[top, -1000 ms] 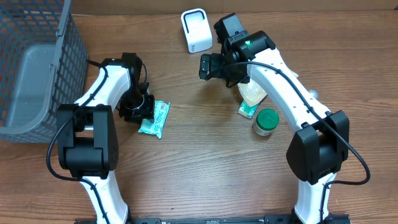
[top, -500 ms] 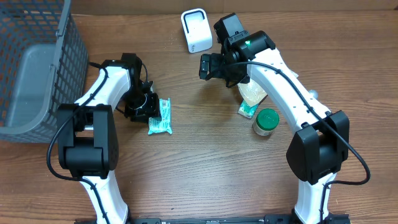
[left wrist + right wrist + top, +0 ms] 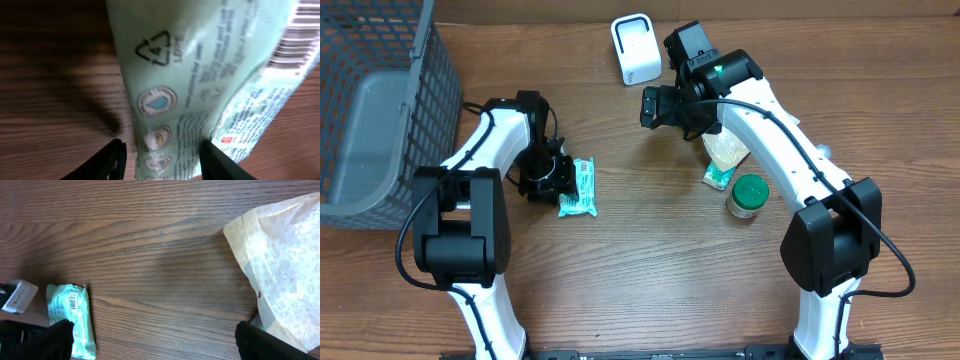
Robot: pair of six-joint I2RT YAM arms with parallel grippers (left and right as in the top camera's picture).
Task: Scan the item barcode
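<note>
Wooden desk (image 3: 620, 280) under both arms. Well left of the green wipes pack (image 3: 578, 188) stands a grey basket (image 3: 380, 120). The left gripper (image 3: 555, 180) straddles the pack's left end, jaws apart, not clamped. The pack lies flat. Up-right of the pack, the right gripper (image 3: 652, 107) hangs wide apart, empty.

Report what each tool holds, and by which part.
Right tool: nothing. Left tool straddles the near edge of the green packet lying on the table; whether it's pinched cannot be told.
</note>
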